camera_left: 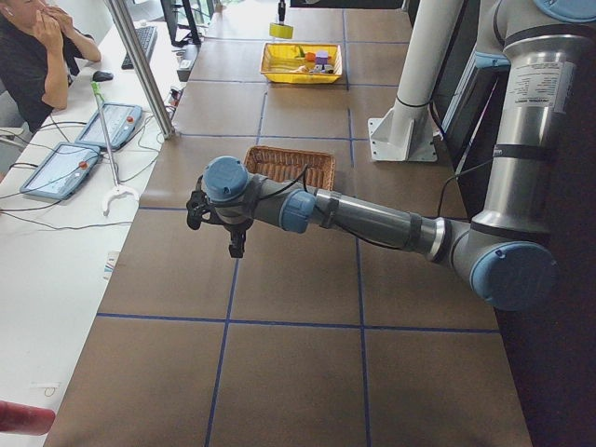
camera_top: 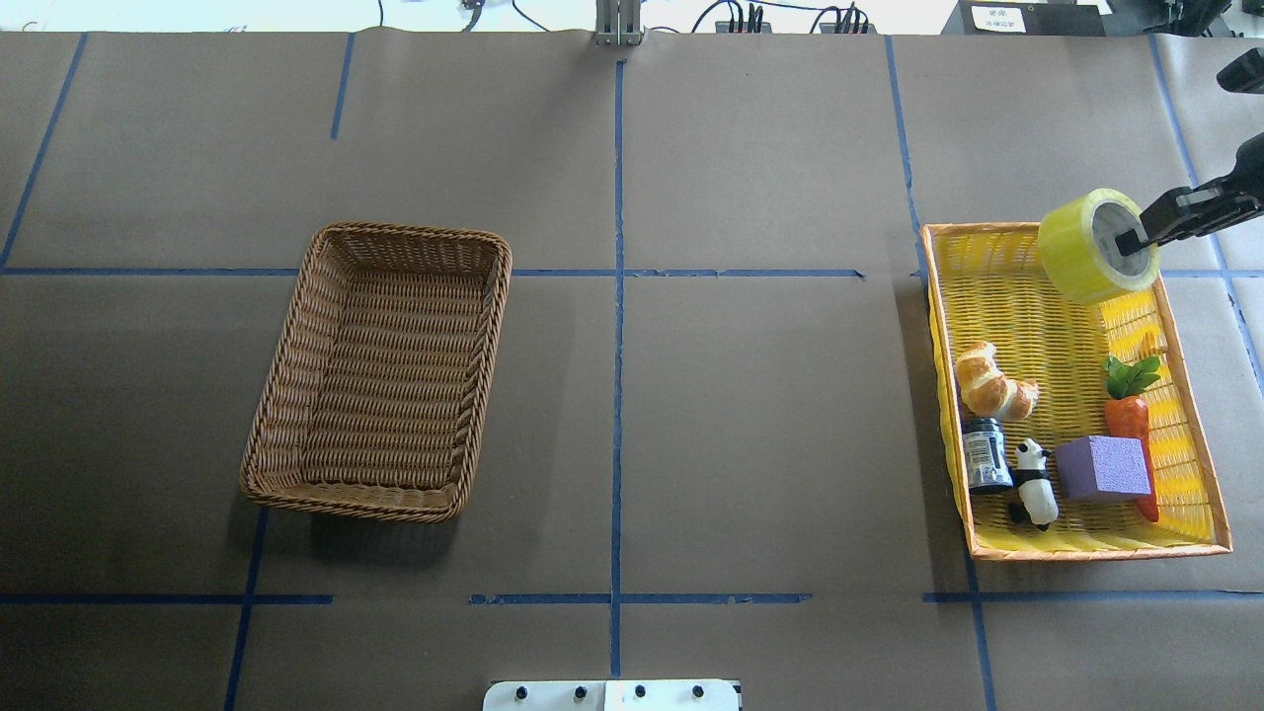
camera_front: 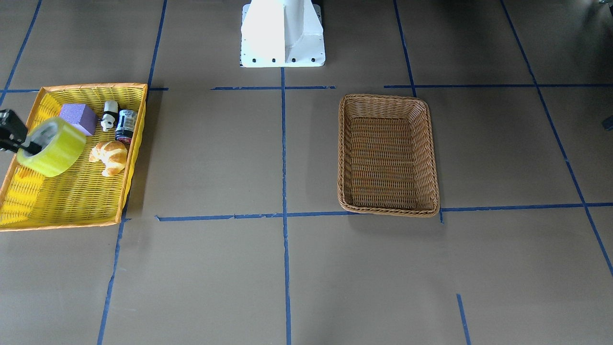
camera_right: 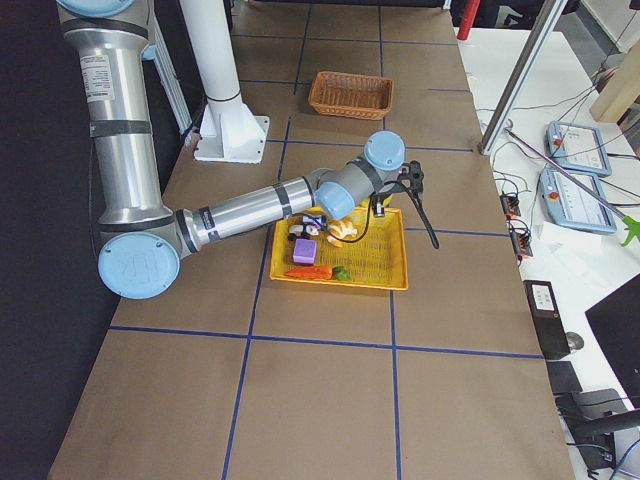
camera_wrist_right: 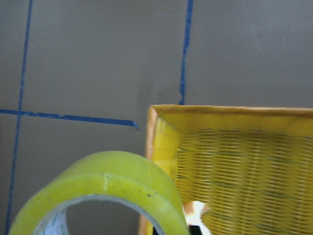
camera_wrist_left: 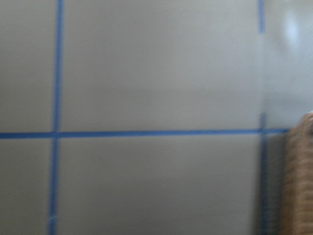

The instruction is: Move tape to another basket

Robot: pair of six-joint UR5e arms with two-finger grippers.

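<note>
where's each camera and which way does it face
Front-facing: opposite the robot, down on its base.
Overhead: behind robot, down on basket; right pincer shows.
Exterior left: left end; left arm near.
Exterior right: right end; right arm near.
Left wrist: table, basket edge.
Right wrist: tape, yellow basket.
Front-facing, overhead share both baskets.

light bright, even | white pedestal [camera_front: 282, 28] blown out | yellow basket [camera_top: 1086, 550] casts soft shadow on side away from right claw [camera_top: 1131, 242] | left wrist view smeared | tape [camera_wrist_right: 98, 191] at claw blurred

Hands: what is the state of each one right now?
Left hand: holding nothing; whether it's open cannot be told, seen only from the side.
Right hand: closed on the tape.
</note>
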